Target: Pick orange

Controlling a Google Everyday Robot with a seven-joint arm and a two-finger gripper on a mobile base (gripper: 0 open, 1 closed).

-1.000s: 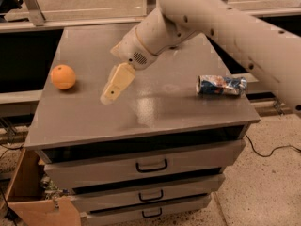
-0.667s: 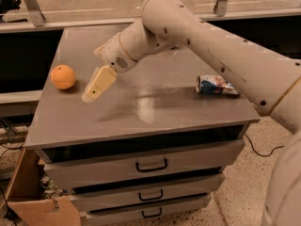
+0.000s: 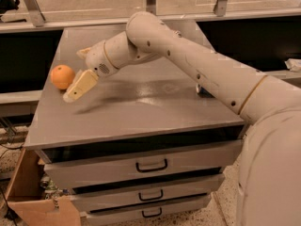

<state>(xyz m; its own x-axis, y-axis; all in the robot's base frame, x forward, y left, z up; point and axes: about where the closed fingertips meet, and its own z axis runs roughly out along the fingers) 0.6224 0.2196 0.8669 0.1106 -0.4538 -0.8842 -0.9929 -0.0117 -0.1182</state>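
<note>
Now round bright orange [image 3: 62, 76], gripper [image 3: 79, 87] just beside.

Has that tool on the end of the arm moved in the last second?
Yes. The tool has swung left across the cabinet top and now hangs just right of the orange, which hasn't shifted.

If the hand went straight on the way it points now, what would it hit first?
Probably the orange: the hand slants down toward the picture's left, its tip next to the fruit. It might graze the orange's side; depth is unclear.
</note>
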